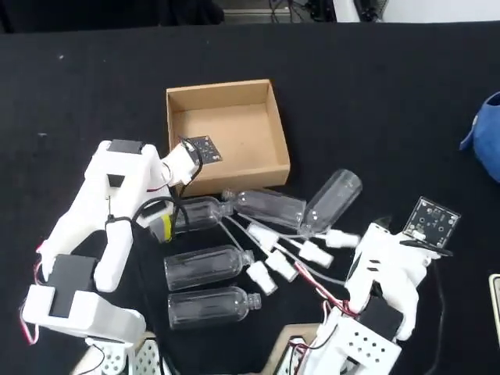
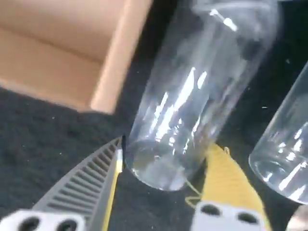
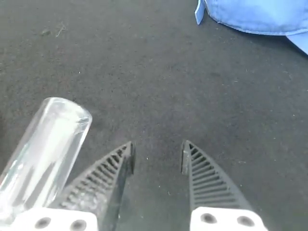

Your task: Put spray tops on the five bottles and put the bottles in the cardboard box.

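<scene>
A black cloth (image 1: 375, 94) covers the table from edge to edge; beyond its far edge a strip of room shows some cables (image 1: 289, 9); a blue thing (image 1: 488, 144) lies at the cloth's right edge, and in the right wrist view it sits well ahead of the fingers. The open cardboard box (image 1: 226, 137) stands toward the far middle of the cloth. In front of it five clear bottles lie on their sides; the held bottle (image 1: 195, 212) is just beside the box's near wall; the second bottle (image 1: 269, 207) and the slanted bottle (image 1: 332, 201) follow to its right; the two near bottles (image 1: 207, 266) lie closer to the arms with bare necks. The white spray tops (image 1: 281, 266), each with a thin tube, lie loose in a cluster between the bottles and the right arm. The left claw (image 2: 166, 151) pinches the held bottle at its base, its grey finger pressed against one side and its yellow finger against the other. The right claw (image 3: 158, 151) is spread moderately wide over bare cloth and holds nothing; the slanted bottle lies just beside one of its fingers.
</scene>
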Robot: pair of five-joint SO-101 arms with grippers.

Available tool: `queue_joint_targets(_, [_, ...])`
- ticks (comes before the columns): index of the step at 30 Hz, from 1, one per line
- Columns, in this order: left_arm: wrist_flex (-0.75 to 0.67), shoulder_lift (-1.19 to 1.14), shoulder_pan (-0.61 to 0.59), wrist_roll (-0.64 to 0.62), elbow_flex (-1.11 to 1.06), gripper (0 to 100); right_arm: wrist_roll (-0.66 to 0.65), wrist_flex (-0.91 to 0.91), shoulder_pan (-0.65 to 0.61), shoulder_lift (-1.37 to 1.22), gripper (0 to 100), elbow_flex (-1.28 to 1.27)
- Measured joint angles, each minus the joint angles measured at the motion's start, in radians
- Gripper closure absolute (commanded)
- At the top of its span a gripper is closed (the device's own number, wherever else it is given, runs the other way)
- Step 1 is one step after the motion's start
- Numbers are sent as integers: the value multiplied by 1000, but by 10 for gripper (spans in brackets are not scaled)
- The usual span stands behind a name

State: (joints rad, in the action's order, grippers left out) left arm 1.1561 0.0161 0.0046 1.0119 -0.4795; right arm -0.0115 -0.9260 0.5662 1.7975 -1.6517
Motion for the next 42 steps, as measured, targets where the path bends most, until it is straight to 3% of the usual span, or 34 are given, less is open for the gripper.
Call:
queue_joint_targets(10, [80,0,2,-2,0,877,0,0,0,0,850,0])
queue_joint_targets(24, [391,201,-43,86,77,880,0,0,0,0,850,0])
queue_joint_targets(32, [436,204,-288,215,120,880,0,0,0,0,850,0])
queue_joint_targets(42, [150,204,-689,321,57,875,0,0,0,0,850,0])
